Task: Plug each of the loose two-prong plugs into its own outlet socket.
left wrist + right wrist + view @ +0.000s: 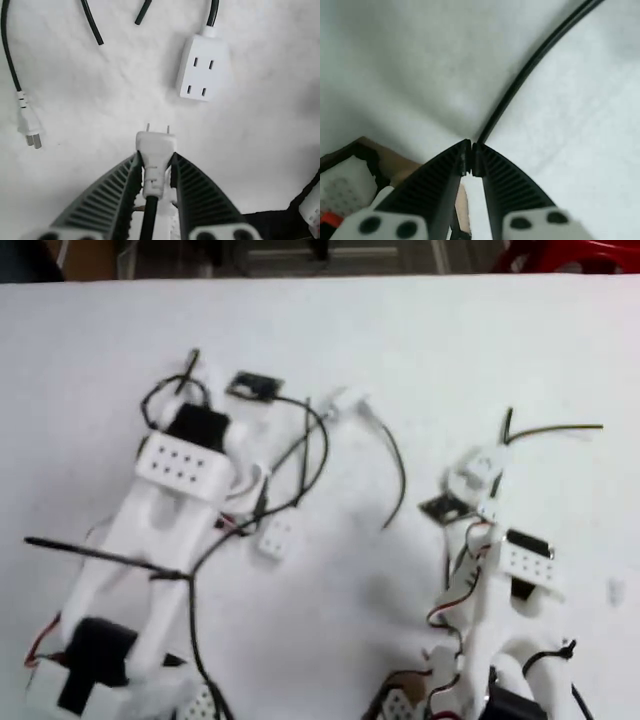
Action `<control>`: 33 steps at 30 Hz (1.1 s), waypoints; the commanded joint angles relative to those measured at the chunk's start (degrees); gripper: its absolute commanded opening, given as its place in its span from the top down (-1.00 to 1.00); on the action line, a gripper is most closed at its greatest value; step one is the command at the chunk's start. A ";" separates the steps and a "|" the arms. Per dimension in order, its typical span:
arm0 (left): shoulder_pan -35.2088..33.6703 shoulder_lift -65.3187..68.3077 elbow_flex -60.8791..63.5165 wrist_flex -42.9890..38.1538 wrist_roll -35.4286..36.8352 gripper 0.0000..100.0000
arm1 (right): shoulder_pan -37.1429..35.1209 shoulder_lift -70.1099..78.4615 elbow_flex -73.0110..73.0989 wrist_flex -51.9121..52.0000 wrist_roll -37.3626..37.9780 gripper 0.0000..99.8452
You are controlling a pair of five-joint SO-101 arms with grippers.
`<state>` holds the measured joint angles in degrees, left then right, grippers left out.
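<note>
Inside left claw: white plug

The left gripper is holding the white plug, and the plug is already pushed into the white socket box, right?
Not quite. The left gripper does hold the white two-prong plug on its black cord, but the plug isn't pushed in yet. The left wrist view shows its prongs pointing toward the white plastic outlet block, with a gap between them.

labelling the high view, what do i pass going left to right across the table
left arm, its left gripper shut on a plug → white outlet block → loose white plug → right arm, its right gripper shut on a black cable
</note>
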<state>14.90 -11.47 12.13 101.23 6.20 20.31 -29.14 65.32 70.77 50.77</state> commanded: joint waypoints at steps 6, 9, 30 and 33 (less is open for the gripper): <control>9.80 4.26 -0.79 0.62 -0.79 0.95 | 0.31 0.48 0.44 -2.15 0.18 0.96; 11.56 7.69 -1.32 0.18 -0.44 0.95 | 0.22 -0.04 1.23 -2.59 0.18 0.96; 7.87 18.33 -10.11 -3.60 4.31 0.95 | 0.40 -0.04 1.32 -2.59 0.18 0.96; 7.96 18.33 -10.11 -4.40 4.31 0.95 | 0.40 -0.04 1.32 -2.59 0.18 0.96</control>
<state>23.34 7.25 3.87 98.33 10.07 20.31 -28.88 66.55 69.01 50.77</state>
